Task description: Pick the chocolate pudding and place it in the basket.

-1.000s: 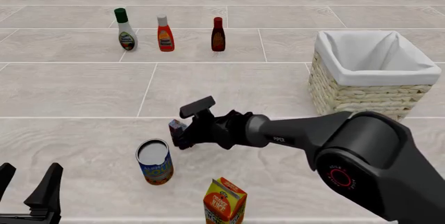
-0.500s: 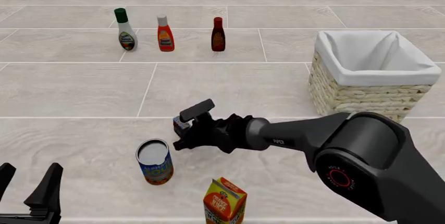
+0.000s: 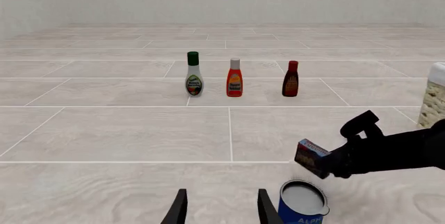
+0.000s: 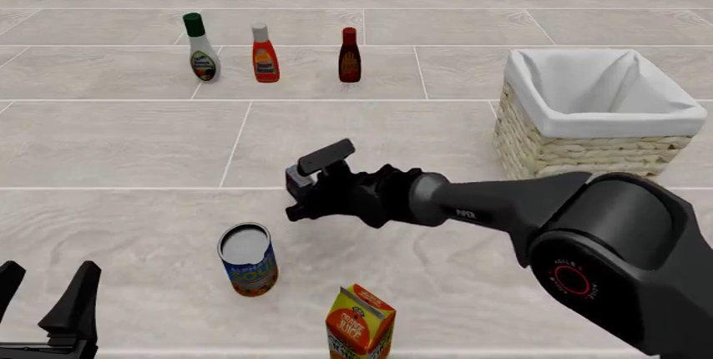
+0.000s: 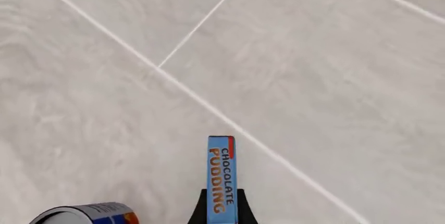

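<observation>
The chocolate pudding (image 4: pixel 295 180) is a small dark box with a blue and orange-red face, held off the floor above and right of the can. My right gripper (image 4: pixel 300 194) is shut on it. The right wrist view shows the chocolate pudding (image 5: pixel 222 177) edge-on between the fingers, and the left wrist view shows the chocolate pudding (image 3: pixel 310 157) tilted above the can. The cream wicker basket (image 4: pixel 573 154) with a white lining stands at the right, well away from the box. My left gripper (image 4: pixel 45 290) sits open and empty at the lower left corner.
A blue-labelled can (image 4: pixel 247 260) stands just below the held box. An orange juice carton (image 4: pixel 360 322) stands near the front edge. At the back left stand a white bottle (image 4: pixel 202 48), a red-orange bottle (image 4: pixel 264 53) and a dark red bottle (image 4: pixel 349 55).
The right gripper has risen with the pudding box, moving up and slightly right, away from the can. The left gripper has not moved.
</observation>
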